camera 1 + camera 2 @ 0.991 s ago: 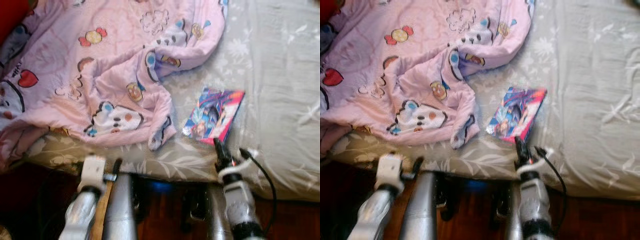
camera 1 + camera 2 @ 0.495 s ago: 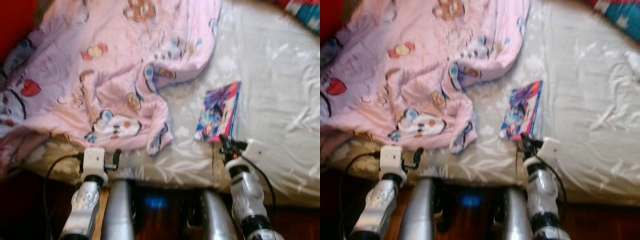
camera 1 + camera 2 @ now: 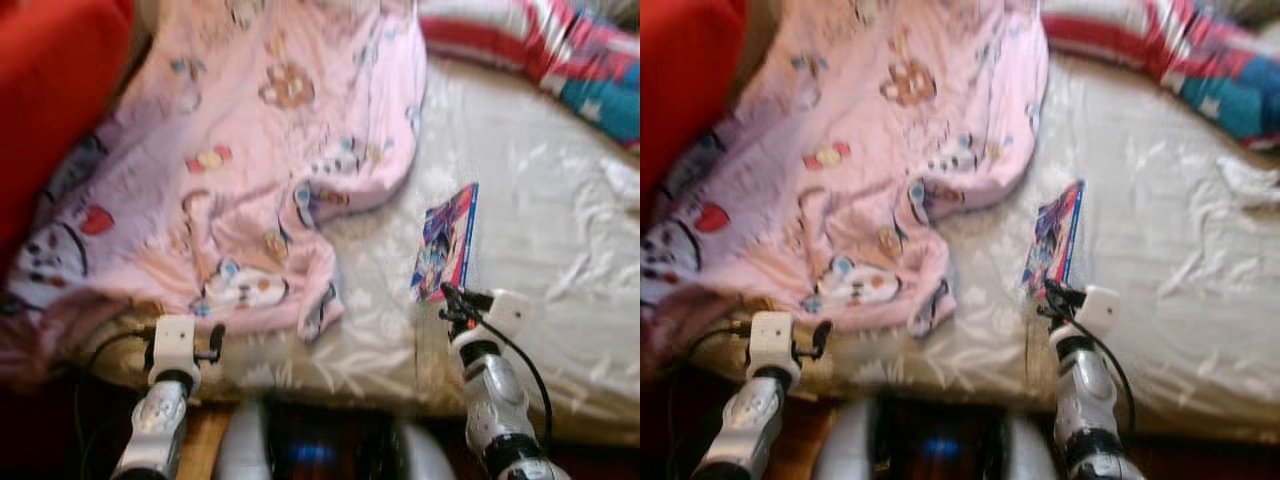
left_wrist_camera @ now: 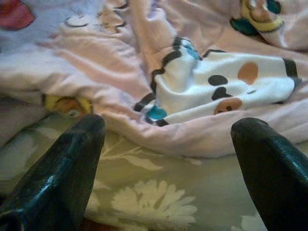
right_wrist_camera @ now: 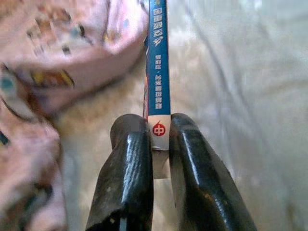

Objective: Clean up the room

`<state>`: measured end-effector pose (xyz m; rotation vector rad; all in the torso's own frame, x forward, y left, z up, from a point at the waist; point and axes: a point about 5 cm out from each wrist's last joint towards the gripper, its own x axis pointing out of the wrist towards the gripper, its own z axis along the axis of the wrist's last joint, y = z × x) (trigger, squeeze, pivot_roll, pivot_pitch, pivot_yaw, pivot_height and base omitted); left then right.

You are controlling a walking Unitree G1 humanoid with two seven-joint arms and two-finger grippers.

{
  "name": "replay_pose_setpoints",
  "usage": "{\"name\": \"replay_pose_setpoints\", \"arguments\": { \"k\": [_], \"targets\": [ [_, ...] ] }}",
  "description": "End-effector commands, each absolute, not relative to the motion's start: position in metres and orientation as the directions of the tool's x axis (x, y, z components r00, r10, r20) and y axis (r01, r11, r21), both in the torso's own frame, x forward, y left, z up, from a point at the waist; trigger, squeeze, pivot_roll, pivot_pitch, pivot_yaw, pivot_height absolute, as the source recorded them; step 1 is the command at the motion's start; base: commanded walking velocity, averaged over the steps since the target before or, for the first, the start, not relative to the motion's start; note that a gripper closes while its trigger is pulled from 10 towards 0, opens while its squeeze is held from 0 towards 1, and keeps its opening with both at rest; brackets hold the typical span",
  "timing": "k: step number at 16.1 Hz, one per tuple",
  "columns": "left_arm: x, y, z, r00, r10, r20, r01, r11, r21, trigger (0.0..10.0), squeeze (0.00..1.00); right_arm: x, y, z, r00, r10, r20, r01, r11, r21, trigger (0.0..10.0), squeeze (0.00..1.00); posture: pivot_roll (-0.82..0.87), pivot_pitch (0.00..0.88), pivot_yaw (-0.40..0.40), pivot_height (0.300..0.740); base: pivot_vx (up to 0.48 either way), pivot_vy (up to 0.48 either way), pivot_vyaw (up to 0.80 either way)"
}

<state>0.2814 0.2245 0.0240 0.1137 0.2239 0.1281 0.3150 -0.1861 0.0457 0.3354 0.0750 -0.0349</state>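
At the near edge of the bed (image 3: 560,250), the right gripper (image 5: 156,139) has its fingers (image 5: 127,178) clamped on the spine end of a book (image 3: 445,243), which is held up in the air above the pale flowered sheet (image 4: 159,192). The left gripper (image 4: 168,163) hovers over the bed's edge with its fingers (image 4: 62,173) wide apart, holding nothing. Just beyond them lies the rumpled pink blanket (image 3: 250,180), and far past the book is a striped pillow (image 3: 540,50).

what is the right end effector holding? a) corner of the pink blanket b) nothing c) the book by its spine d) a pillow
c: the right end effector has both fingers pinched on the blue spine of the book, lifted clear of the bed sheet.
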Motion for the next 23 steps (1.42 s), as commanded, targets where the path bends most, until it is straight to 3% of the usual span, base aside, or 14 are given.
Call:
{"name": "replay_pose_setpoints", "arguments": {
  "k": [1,7,9,11,16,20,23],
  "targets": [
    [0.272,0.228,0.012,0.950,0.157,-0.268,-0.136,0.986,0.096,10.0,0.00,0.314,-0.189,0.047,0.998,-0.030,-0.061,0.048,0.950,0.308,10.0,0.00,0.18,0.143,-0.048,0.740,0.000,0.000,0.00],
    [0.248,0.235,-0.024,0.859,0.183,-0.479,-0.164,0.983,0.080,10.0,0.00,0.297,-0.195,0.023,0.984,-0.069,-0.167,0.113,0.955,0.274,10.0,0.00,0.15,0.122,-0.046,0.740,0.000,0.000,0.00],
    [0.242,0.238,-0.032,0.818,0.198,-0.540,-0.231,0.973,0.007,10.0,0.00,0.293,-0.197,0.020,0.982,-0.079,-0.174,0.126,0.952,0.280,10.0,0.00,0.15,0.148,-0.051,0.740,0.000,0.000,0.00],
    [0.238,0.238,-0.036,0.794,0.202,-0.574,-0.230,0.973,0.025,10.0,0.00,0.292,-0.195,0.018,0.980,-0.079,-0.185,0.129,0.952,0.277,10.0,0.00,0.14,0.162,-0.053,0.740,0.000,0.000,0.00],
    [0.228,0.233,-0.045,0.768,0.203,-0.608,-0.258,0.966,-0.002,10.0,0.00,0.289,-0.196,0.015,0.975,-0.107,-0.196,0.162,0.941,0.296,10.0,0.00,0.13,0.188,-0.047,0.740,0.000,0.000,0.00],
    [0.227,0.234,-0.046,0.766,0.207,-0.608,-0.255,0.967,0.008,10.0,0.00,0.289,-0.194,0.014,0.974,-0.107,-0.200,0.167,0.935,0.312,10.0,0.00,0.14,0.199,-0.042,0.740,0.000,-0.277,-0.75],
    [0.227,0.234,-0.045,0.769,0.209,-0.605,-0.256,0.967,0.010,10.0,0.00,0.289,-0.192,0.015,0.976,-0.102,-0.190,0.158,0.939,0.305,10.0,0.00,0.14,0.216,-0.043,0.740,0.000,-0.281,0.00]
  ]
}}
